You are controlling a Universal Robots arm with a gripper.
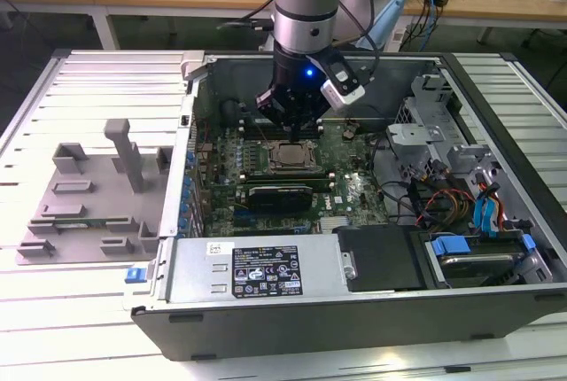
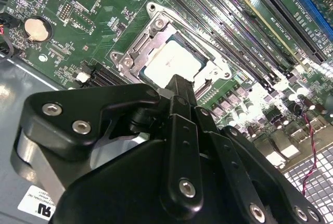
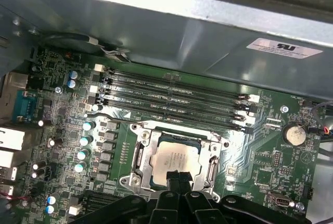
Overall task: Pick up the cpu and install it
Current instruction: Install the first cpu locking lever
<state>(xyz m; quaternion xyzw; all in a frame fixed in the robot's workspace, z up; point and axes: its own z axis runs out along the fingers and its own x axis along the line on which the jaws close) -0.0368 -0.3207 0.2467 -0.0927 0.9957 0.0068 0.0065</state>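
Observation:
The cpu (image 1: 291, 157), a small square chip with a silvery top, lies flat inside the metal socket frame (image 1: 270, 161) on the green motherboard, within the open computer case. My gripper (image 1: 293, 129) hangs straight above it. In both wrist views the black fingertips are pressed together, with nothing between them, just over one edge of the cpu (image 2: 167, 62) (image 3: 173, 156). The gripper (image 2: 179, 84) (image 3: 179, 178) looks shut and hovers close to the chip; whether it touches the chip I cannot tell.
Memory slots (image 3: 171, 99) run beside the socket. The case wall (image 1: 252, 279) with its power supply stands near the front, and drive bays with cables (image 1: 469, 213) are at the exterior view's right. A grey fixture tray (image 1: 89, 195) sits outside the case at the exterior view's left.

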